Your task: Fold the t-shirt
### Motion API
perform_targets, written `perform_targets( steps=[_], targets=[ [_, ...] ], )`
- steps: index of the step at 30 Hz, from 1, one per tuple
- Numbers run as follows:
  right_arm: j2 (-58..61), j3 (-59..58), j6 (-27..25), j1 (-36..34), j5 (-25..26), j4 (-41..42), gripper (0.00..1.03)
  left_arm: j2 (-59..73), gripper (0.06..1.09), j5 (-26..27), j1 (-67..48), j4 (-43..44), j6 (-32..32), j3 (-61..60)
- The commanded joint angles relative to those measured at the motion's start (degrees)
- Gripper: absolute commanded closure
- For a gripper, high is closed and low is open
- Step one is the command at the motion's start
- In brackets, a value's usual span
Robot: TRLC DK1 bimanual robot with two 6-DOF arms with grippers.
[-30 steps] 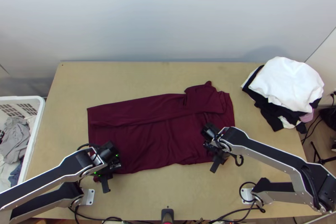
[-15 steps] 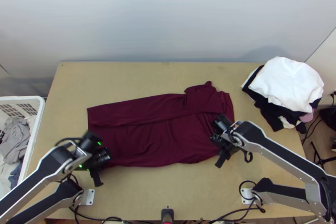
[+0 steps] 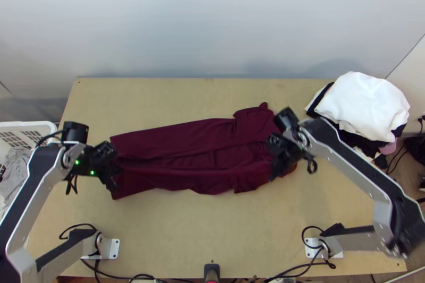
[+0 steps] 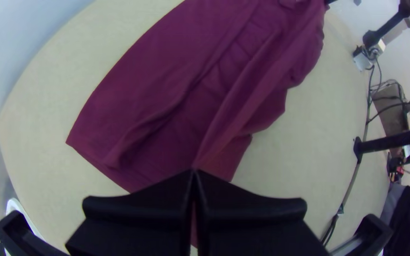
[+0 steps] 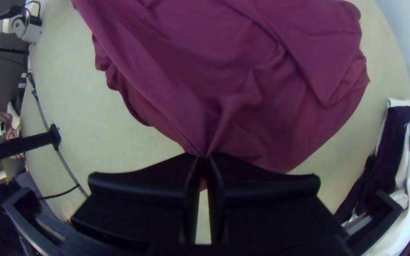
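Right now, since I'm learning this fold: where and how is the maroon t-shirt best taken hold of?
Probably by its raised edge, from above, near both ends. The t-shirt lies long across the table, and that edge spans from the left gripper to the right gripper; one grip alone might let it sag.

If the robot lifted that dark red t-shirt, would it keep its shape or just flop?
The t-shirt would most likely flop: it lies in soft creases and wrinkles. It would probably sag between the spots where the left gripper and right gripper pinch it. Its loosely folded-over layers might also slide open.
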Motion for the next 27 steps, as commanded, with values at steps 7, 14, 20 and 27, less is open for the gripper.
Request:
perform_targets(
  steps=[7, 14, 20, 27],
  targets=[
    [26.6, 29.5, -4.0, -11.8, -11.9, -7.1, 1.00, 14.5, 1.05, 1.9, 6.2, 9.4, -3.8, 3.1],
    [39.9, 50.8, -5.5, -13.1, -13.3, -14.6, 1.00, 14.7, 1.05, 1.7, 4.5, 9.1, -4.9, 1.7],
    [48.6, 53.1, -6.6, -13.2, -13.3, -14.6, 1.00, 14.9, 1.05, -2.5, 3.1, 14.1, -5.3, -3.1],
    [53.4, 53.8, -7.0, -15.5, -12.3, -14.1, 1.00, 22.3, 1.05, -5.4, 4.5, 18.7, -7.3, 2.4]
  ],
)
